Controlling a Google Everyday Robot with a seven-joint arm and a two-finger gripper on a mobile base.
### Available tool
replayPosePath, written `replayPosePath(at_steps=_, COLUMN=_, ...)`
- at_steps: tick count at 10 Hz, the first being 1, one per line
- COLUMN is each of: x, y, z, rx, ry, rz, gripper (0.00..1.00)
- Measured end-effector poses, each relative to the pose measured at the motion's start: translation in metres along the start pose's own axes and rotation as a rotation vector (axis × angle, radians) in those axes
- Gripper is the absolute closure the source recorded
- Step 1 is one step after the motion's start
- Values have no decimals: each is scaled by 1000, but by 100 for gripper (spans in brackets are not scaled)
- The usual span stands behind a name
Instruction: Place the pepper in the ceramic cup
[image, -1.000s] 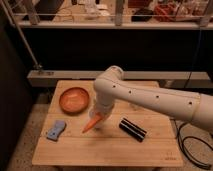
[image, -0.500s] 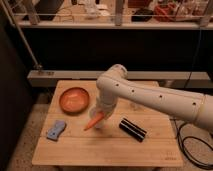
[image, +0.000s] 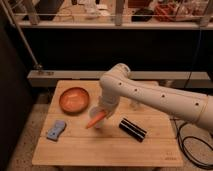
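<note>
Here, slim tapered pepper (image: 95, 120) in gripper (image: 103, 113) over wooden table (image: 105, 149).

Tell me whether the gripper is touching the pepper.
Touching. The camera view shows the gripper, over the table beside the orange bowl, shut on the pepper: the pepper's thick end runs straight into it, with no gap.

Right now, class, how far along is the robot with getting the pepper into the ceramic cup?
Done: the gripper has its fingers shut on the pepper, which hangs tilted, tip down, over the wooden table beside the orange bowl.
In hand: carrying the pepper.
Left: bring it over the ceramic cup and let go. I can make out the cup here, beside the orange bowl.
</note>
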Motion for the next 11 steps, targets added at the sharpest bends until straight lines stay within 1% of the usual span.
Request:
replayPosePath(at_steps=3, x=6, y=-4, z=-5, rx=8, ry=1, rz=23, gripper=99)
replayPosePath(at_steps=6, x=14, y=-1, z=-9, rx=9, ry=-1, rz=43, gripper=99)
replayPosePath(at_steps=9, x=10, y=-5, z=-8, rx=5, ry=-9, rz=39, gripper=99)
replayPosePath(at_steps=11, x=11, y=-5, z=-7, rx=0, ry=-14, rz=45, gripper=99)
